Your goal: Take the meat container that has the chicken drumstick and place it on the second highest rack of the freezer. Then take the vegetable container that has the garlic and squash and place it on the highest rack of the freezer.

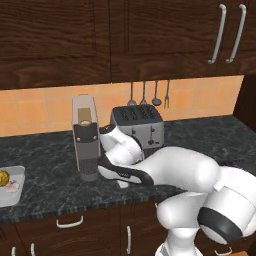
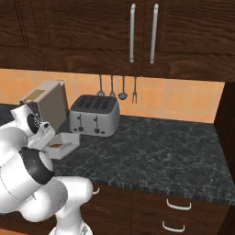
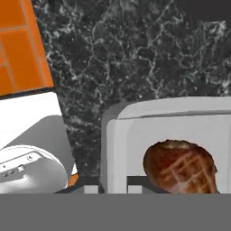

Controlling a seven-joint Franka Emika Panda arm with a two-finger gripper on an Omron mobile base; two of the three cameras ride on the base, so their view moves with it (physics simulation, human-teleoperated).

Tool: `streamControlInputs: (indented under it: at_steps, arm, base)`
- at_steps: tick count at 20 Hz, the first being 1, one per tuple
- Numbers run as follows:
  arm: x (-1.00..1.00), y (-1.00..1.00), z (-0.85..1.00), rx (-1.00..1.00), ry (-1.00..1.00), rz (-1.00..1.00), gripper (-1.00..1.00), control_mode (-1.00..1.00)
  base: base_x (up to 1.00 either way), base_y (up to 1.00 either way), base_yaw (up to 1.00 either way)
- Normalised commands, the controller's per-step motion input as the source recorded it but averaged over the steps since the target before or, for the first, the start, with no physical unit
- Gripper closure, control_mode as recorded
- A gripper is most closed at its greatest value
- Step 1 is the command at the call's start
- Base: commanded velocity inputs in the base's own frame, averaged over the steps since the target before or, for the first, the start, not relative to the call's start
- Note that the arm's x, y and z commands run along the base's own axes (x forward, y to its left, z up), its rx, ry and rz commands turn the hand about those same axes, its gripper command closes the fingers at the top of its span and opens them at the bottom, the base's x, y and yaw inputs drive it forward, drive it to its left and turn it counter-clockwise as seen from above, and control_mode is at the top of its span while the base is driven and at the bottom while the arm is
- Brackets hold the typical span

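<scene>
Tool (image 3: 109, 184) clamped over meat container (image 3: 135, 135) rim; open countertop (image 3: 135, 54) beyond its edge

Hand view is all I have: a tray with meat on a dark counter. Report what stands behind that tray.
Observer: A toaster stands behind the meat tray, against the tiled wall.
Operator: Locate the vegetable tray.
Observer: The vegetable tray lies at the left edge of the left base view, on the counter, holding squash and garlic.
Operator: Name what stands between the trays.
Observer: A tall grey appliance, beside the toaster.
</scene>
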Motion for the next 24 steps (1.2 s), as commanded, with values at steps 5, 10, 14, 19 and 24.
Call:
streamControlInputs:
  at_steps: [5,10,14,19,24]
  arm:
    - [-0.56,-0.45,1.0,0.15,-0.07,0.0,1.0,-1.0]
    - [-0.64,-0.55,1.0,0.13,-0.17,0.0,1.0,-1.0]
    - [-0.33,-0.43,1.0,0.09,-0.03,0.03,1.0,-1.0]
    - [-0.35,-0.14,0.95,0.06,-0.02,0.05,1.0,-1.0]
    - [-0.33,0.07,0.2,0.01,0.0,0.06,1.0,-1.0]
  base:
    - [0.0,0.0,0.0]
    - [0.0,0.0,0.0]
    - [0.0,0.0,0.0]
    - [0.0,0.0,0.0]
    - [0.0,0.0,0.0]
